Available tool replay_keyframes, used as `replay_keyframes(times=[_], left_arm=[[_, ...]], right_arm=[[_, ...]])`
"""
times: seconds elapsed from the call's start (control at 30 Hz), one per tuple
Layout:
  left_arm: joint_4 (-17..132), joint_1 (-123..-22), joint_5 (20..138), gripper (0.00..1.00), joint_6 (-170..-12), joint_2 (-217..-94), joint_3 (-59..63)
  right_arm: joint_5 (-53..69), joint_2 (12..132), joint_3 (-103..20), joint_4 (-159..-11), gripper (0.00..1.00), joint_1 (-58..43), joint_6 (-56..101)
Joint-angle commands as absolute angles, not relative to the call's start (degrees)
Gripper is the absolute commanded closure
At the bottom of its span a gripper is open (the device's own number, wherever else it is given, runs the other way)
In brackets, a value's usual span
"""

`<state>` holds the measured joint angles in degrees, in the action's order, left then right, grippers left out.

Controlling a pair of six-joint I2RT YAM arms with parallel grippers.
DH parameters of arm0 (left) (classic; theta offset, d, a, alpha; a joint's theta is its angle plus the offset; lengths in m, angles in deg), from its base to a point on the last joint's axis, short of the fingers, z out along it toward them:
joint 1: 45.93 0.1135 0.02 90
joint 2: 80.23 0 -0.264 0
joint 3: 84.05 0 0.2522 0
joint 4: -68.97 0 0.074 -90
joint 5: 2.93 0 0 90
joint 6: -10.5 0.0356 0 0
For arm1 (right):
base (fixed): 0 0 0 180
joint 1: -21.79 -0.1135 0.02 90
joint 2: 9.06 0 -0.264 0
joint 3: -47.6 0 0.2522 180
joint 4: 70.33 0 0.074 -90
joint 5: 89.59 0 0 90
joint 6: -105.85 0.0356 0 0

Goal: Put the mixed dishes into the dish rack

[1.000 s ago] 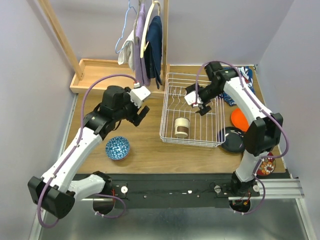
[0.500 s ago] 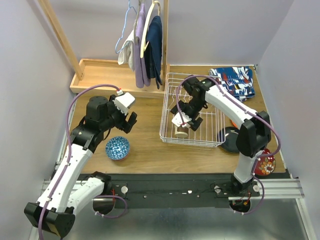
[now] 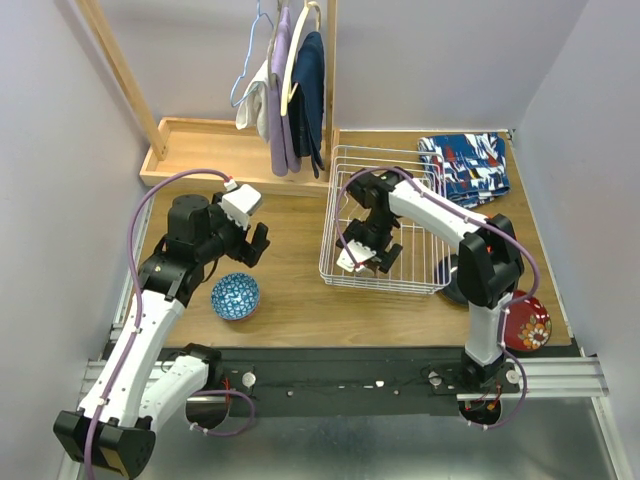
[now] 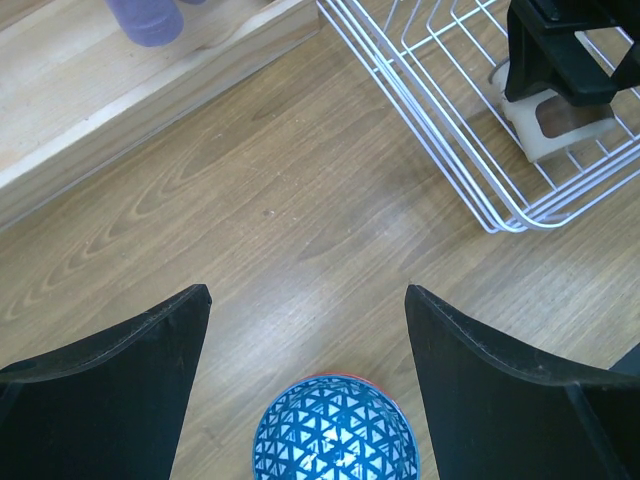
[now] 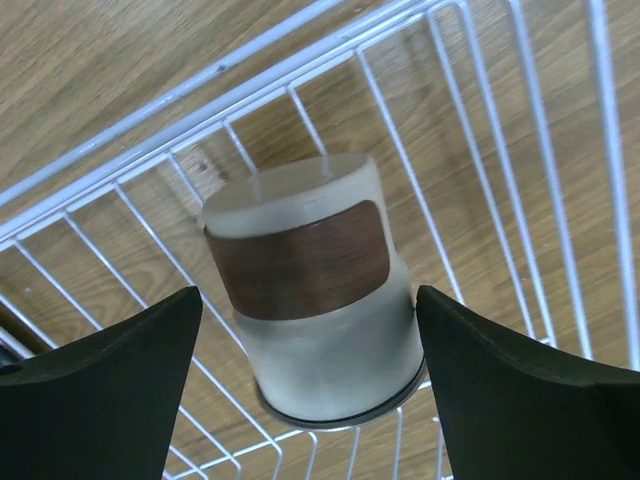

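The tan-brown cup [image 5: 310, 300] lies on its side on the wires near the front of the white dish rack [image 3: 420, 165]. My right gripper [image 3: 366, 256] is open inside the rack with a finger on each side of the cup; the right finger [image 5: 500, 380] is at its edge. The small blue-patterned bowl [image 3: 236, 296] stands on the table left of the rack. My left gripper [image 3: 252, 242] is open just beyond and above it; in the left wrist view the bowl [image 4: 335, 432] shows between the fingers. The red-white bowl [image 3: 527, 326] is at the near right. The other plates are hidden behind the right arm.
A blue-red patterned cloth [image 3: 466, 165] lies at the far right. A shallow wooden tray [image 3: 200, 150] stands at the far left, with clothes on hangers [image 3: 290, 80] above its right end. The rack's corner [image 4: 480, 190] is close to the right of the left gripper.
My right gripper has moved down and left into the rack's front, around the cup. My left gripper has drawn back to the left, over the blue bowl.
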<state>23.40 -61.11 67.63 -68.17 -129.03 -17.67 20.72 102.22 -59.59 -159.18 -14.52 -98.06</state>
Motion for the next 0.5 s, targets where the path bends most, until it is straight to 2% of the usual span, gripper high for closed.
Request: replay_keyframes(times=[0.0,0.2,0.47], left_arm=[[24.63,-59.64,65.45,0.12,-69.48,-128.22,-18.17],[25.15,-58.76,64.57,0.12,-70.62,-129.10,-18.44],[25.51,-57.53,62.72,0.12,-72.56,-131.03,-17.12]], right_arm=[[15.70,104.93,-59.49,-163.55,0.08,-15.12,-132.60],[19.83,106.43,-59.41,-160.04,0.11,-15.21,-132.60],[26.33,105.55,-59.41,-161.17,0.07,-15.21,-130.06]])
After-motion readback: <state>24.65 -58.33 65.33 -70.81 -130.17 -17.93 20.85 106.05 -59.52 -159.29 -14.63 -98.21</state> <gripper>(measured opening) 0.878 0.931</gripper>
